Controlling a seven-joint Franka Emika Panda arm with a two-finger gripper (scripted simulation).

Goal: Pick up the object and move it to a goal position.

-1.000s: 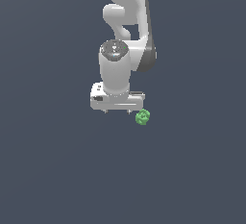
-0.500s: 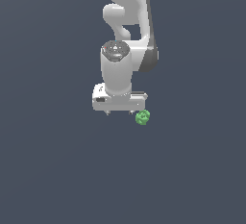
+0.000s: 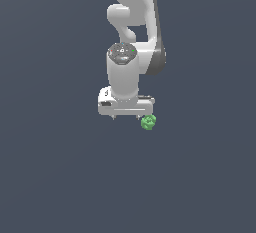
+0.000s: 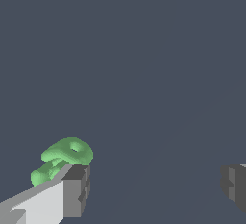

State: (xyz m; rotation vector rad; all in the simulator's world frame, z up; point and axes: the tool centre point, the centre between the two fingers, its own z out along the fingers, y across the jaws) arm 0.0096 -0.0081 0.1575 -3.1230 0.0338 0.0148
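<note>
The object (image 3: 148, 122) is a small bright green lumpy piece lying on the dark grey floor. In the exterior view it sits just below the end of the white gripper hand on that view's right. My gripper (image 3: 127, 117) points straight down and is open, with its fingers spread wide. In the wrist view the object (image 4: 65, 156) lies right beside the tip of one finger (image 4: 77, 189), partly hidden by it and not in the gap. The other finger (image 4: 235, 185) is far off, and the gripper (image 4: 156, 189) holds nothing.
A plain dark grey floor (image 3: 60, 177) surrounds the arm. The white arm (image 3: 135, 22) rises above the gripper. No other objects, and no goal marker, show in either view.
</note>
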